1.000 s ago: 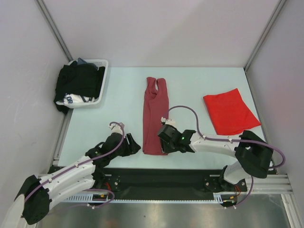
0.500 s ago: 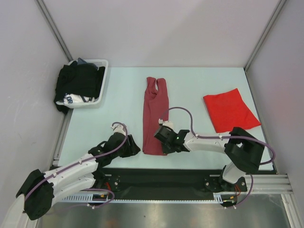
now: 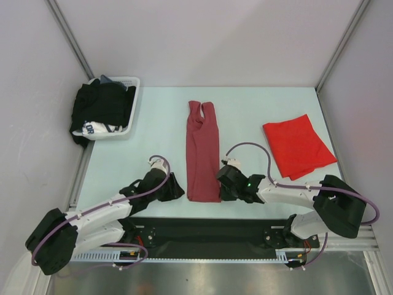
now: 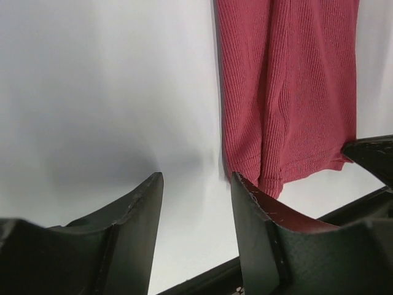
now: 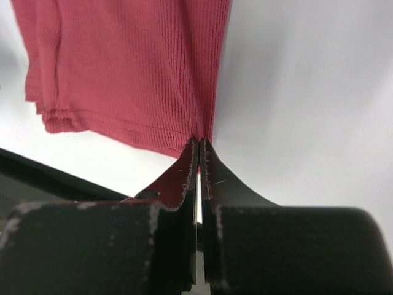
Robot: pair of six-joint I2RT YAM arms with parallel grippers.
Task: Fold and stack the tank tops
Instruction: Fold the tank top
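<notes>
The dusty maroon tank top (image 3: pixel 202 153) lies in a long narrow strip down the middle of the table, straps at the far end. My right gripper (image 3: pixel 221 187) is shut on the hem's right corner (image 5: pixel 199 142), and the ribbed cloth (image 5: pixel 129 67) spreads away from its fingertips. My left gripper (image 3: pixel 174 188) is open on the bare table just left of the hem's left corner. Its right finger (image 4: pixel 258 209) sits close beside the cloth (image 4: pixel 288 92), with nothing between the fingers. The bright red tank top (image 3: pixel 299 142) lies folded at the right.
A white basket (image 3: pixel 130 83) at the far left corner holds black garments (image 3: pixel 101 104) and a white cloth with dark lettering (image 3: pixel 92 129). A black rail (image 3: pixel 202 230) runs along the table's near edge. Grey walls close in both sides.
My right gripper closed on the hem's right corner and moved right, straightening the lower end of the maroon top. My left gripper stayed just left of the hem's left corner and narrowed a little.
</notes>
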